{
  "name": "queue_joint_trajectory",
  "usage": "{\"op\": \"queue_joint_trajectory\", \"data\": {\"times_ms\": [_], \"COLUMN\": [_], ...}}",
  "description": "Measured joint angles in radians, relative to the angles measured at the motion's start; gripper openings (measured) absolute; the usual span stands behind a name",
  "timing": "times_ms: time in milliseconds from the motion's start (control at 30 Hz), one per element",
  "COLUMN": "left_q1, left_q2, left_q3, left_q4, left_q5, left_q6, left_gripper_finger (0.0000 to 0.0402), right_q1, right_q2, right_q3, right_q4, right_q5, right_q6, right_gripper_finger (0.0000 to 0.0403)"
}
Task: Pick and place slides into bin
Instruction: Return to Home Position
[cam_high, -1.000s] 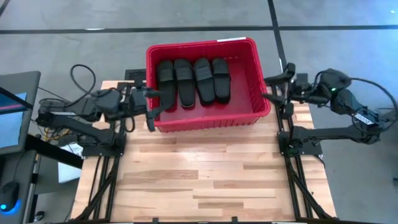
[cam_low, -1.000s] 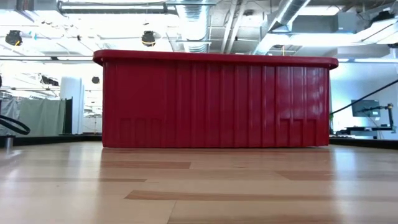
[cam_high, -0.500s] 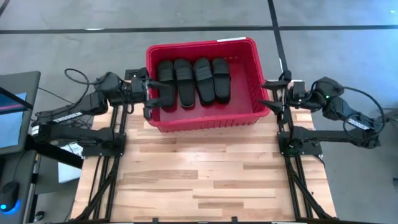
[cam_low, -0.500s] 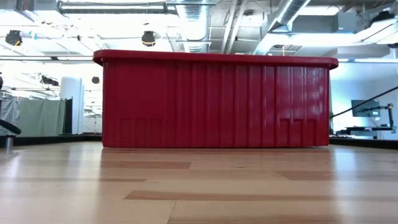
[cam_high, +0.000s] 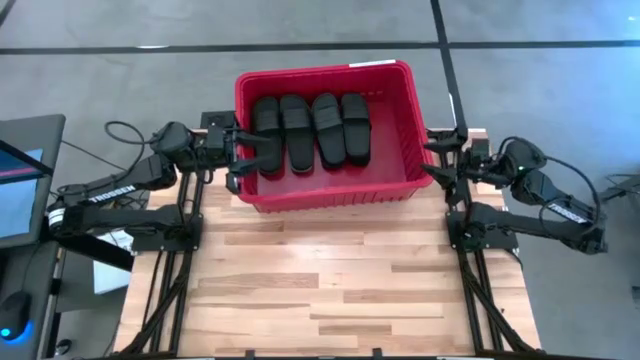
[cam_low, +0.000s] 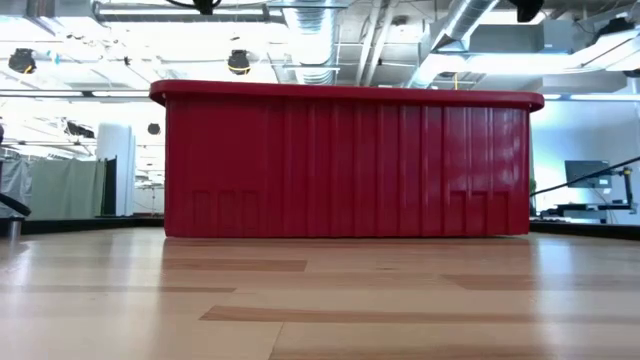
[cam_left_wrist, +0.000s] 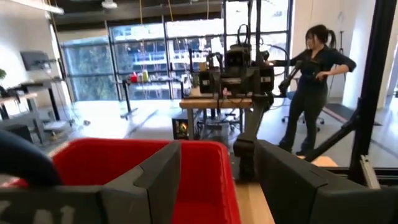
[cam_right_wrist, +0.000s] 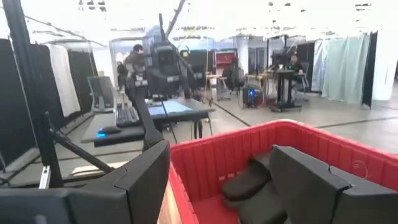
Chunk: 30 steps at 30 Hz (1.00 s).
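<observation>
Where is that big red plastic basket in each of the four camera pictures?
High view: large red plastic basket, top centre.
Low view: basket fills the middle.
Left wrist view: basket close ahead.
Right wrist view: basket close ahead, inside showing.
Shared landmark: black rubber slides inside, in high and right wrist views.

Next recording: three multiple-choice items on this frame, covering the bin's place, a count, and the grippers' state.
1. Where on the table does the bin stand? A near edge; B far edge, middle; C left corner.
2. How many sandals show in it from above? A two; B four; C seven.
3. The left gripper and right gripper are: A both open, empty; B both shut; C each holding a sandal.
Answers: 1 B: it sits at the far edge, centred. 2 B: four black ones lie side by side. 3 A: fingers spread, nothing between.
</observation>
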Motion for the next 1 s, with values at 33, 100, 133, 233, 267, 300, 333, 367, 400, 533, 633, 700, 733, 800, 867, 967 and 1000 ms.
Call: {"op": "queue_joint_trajectory", "data": {"times_ms": [33,100,133,233,267,300,333,367,400,533,633,700,733,800,867,967,1000], "left_q1": [0.000,-0.005,-0.008,-0.021,-0.026,-0.031,-0.035,-0.039,-0.042,-0.043,-0.043,-0.044,-0.047,-0.060,-0.078,-0.090,-0.090], "left_q2": [-0.001,0.000,-0.001,0.000,0.000,0.000,0.000,-0.003,-0.010,-0.069,-0.121,-0.153,-0.168,-0.193,-0.214,-0.265,-0.293], "left_q3": [-0.003,-0.007,-0.008,-0.008,-0.008,-0.008,-0.008,-0.008,-0.009,-0.009,-0.009,-0.009,-0.008,-0.009,-0.010,-0.066,-0.099], "left_q4": [-0.007,-0.009,-0.016,-0.041,-0.044,-0.043,-0.040,-0.039,-0.039,-0.023,-0.053,-0.086,-0.110,-0.161,-0.200,-0.187,-0.185], "left_q5": [0.000,0.010,0.015,0.017,0.018,0.018,0.019,0.019,0.019,0.037,0.044,0.045,0.045,0.044,0.044,0.036,0.020], "left_q6": [-0.009,-0.013,-0.013,0.002,0.010,0.017,0.026,0.033,0.036,0.051,0.060,0.060,0.060,0.060,0.064,0.063,0.048], "left_gripper_finger": [0.0192,0.0192,0.0192,0.0192,0.0192,0.0192,0.0192,0.0192,0.0192,0.0192,0.0192,0.0192,0.0192,0.0192,0.0192,0.0192,0.0192], "right_q1": [-0.001,-0.006,-0.009,-0.020,-0.020,-0.020,-0.020,-0.019,-0.016,-0.010,-0.018,-0.019,-0.019,-0.019,-0.019,-0.019,-0.019], "right_q2": [-0.005,-0.011,-0.011,-0.010,-0.010,-0.010,-0.009,-0.009,-0.008,0.000,0.035,0.067,0.083,0.100,0.105,0.100,0.096], "right_q3": [0.000,0.000,-0.001,-0.001,-0.001,-0.001,-0.001,-0.001,-0.001,0.020,0.056,0.080,0.088,0.090,0.090,0.090,0.090], "right_q4": [0.001,-0.013,-0.019,-0.029,-0.031,-0.034,-0.037,-0.039,-0.038,-0.026,-0.030,-0.048,-0.052,-0.053,-0.049,-0.039,-0.039], "right_q5": [0.004,0.020,0.025,0.027,0.026,0.025,0.025,0.020,0.011,-0.088,-0.139,-0.156,-0.157,-0.159,-0.159,-0.159,-0.159], "right_q6": [-0.001,-0.009,-0.011,-0.011,-0.011,-0.010,-0.010,-0.010,-0.006,0.016,0.024,0.022,0.017,0.003,-0.005,-0.011,-0.011], "right_gripper_finger": [0.0260,0.0260,0.0260,0.0260,0.0260,0.0260,0.0260,0.0260,0.0260,0.0260,0.0260,0.0260,0.0260,0.0260,0.0260,0.0260,0.0260]}}
